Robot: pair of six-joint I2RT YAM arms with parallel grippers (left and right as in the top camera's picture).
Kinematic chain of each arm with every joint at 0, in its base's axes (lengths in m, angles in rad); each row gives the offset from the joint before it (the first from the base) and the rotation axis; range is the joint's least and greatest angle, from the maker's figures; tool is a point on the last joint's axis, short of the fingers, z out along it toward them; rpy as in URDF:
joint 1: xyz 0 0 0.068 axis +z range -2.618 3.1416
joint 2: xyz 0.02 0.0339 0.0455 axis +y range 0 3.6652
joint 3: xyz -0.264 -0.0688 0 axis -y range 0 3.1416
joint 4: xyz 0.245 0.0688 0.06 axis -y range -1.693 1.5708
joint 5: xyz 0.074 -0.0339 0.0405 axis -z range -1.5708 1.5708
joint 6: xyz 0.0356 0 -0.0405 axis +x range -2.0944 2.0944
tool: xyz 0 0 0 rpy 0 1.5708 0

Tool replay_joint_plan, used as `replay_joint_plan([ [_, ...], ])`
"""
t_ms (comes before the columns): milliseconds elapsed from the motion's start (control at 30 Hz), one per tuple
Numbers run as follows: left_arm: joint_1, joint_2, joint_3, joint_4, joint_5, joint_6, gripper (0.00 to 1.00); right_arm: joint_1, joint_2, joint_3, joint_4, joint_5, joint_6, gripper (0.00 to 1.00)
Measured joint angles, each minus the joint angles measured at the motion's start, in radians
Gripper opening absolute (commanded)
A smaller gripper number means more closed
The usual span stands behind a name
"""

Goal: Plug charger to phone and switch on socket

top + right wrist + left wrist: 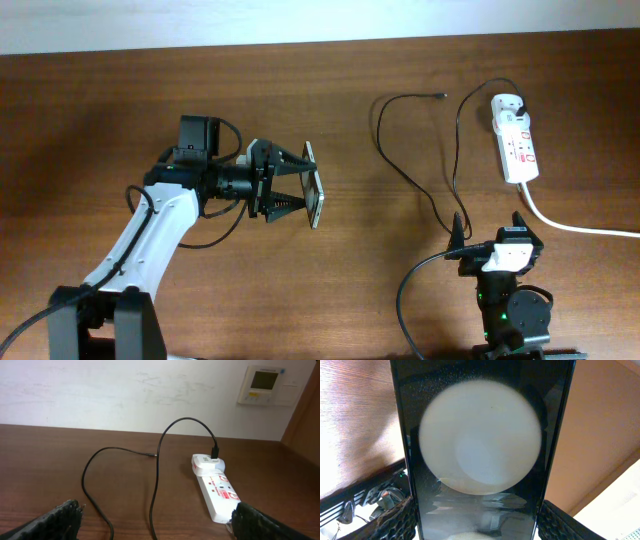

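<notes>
My left gripper (313, 196) is shut on the phone (315, 198) and holds it edge-up above the table, left of centre. In the left wrist view the phone's glossy black face (480, 450) fills the frame between the two finger pads and reflects a round white light. The charger cable (410, 170) loops across the table, its small tip (442, 96) lying free at the back. Its plug (522, 104) sits in the white socket strip (515, 140) at the far right, which also shows in the right wrist view (217, 491). My right gripper (490, 228) is open and empty, near the front right.
The socket's thick white cord (580, 226) runs off to the right edge. A thick black robot cable (405, 300) curls beside the right arm's base. A wall with a thermostat panel (264, 385) stands behind the table.
</notes>
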Motion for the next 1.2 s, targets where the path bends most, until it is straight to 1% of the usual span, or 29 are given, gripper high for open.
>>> replay_joint_plan([
  [433,0.001,0.000,0.000,0.045,0.006,-0.004,0.61,0.000,0.000,0.000,0.000,0.002,0.000,0.98],
  [467,0.001,0.000,0.000,0.045,0.007,-0.004,0.60,0.000,0.000,0.000,0.000,-0.005,0.000,0.98],
  [533,0.001,0.000,0.000,0.046,0.007,-0.004,0.60,0.000,0.000,0.000,-0.008,-0.073,0.047,0.98],
  [567,0.001,0.000,0.000,0.053,0.006,-0.006,0.60,0.000,0.000,0.000,-0.008,-0.108,0.118,0.98],
  [600,0.001,0.000,0.000,0.076,0.007,-0.008,0.60,0.000,0.000,0.000,-0.008,-0.160,0.237,0.98],
  [633,0.001,0.000,0.000,0.090,0.008,-0.006,0.60,0.000,0.000,0.000,-0.001,-0.230,0.382,0.98],
  [667,0.001,0.000,0.000,0.095,0.007,-0.007,0.61,0.000,0.000,0.000,0.011,-0.372,0.585,0.98],
  [767,0.001,0.000,-0.001,0.109,0.007,-0.007,0.61,0.000,0.000,0.000,0.018,-0.657,0.801,0.98],
  [800,0.001,0.000,-0.001,0.117,0.007,-0.007,0.61,0.000,0.000,0.000,0.016,-0.748,0.854,0.98],
  [867,0.001,0.000,-0.001,0.127,0.007,-0.007,0.61,0.000,0.000,-0.001,0.029,-0.855,0.922,0.98],
  [900,0.001,0.000,-0.001,0.127,0.007,-0.007,0.61,0.000,0.000,-0.001,0.042,-0.882,0.925,0.98],
  [967,0.001,0.000,-0.001,0.138,0.007,-0.008,0.61,0.000,0.000,-0.001,0.034,-0.908,0.917,0.93],
  [1000,0.001,0.000,-0.001,0.170,0.007,-0.007,0.61,0.000,0.000,-0.001,0.020,-0.917,0.909,0.91],
  [1100,0.001,0.000,-0.001,0.198,0.009,-0.007,0.61,0.000,0.007,0.021,-0.056,-0.938,0.868,0.90],
  [1167,0.001,0.000,-0.001,0.198,0.008,-0.007,0.61,0.000,0.050,0.100,-0.207,-0.926,0.808,0.90],
  [1200,0.001,0.000,-0.001,0.198,0.008,-0.007,0.61,0.000,0.077,0.138,-0.254,-0.918,0.779,0.90],
])
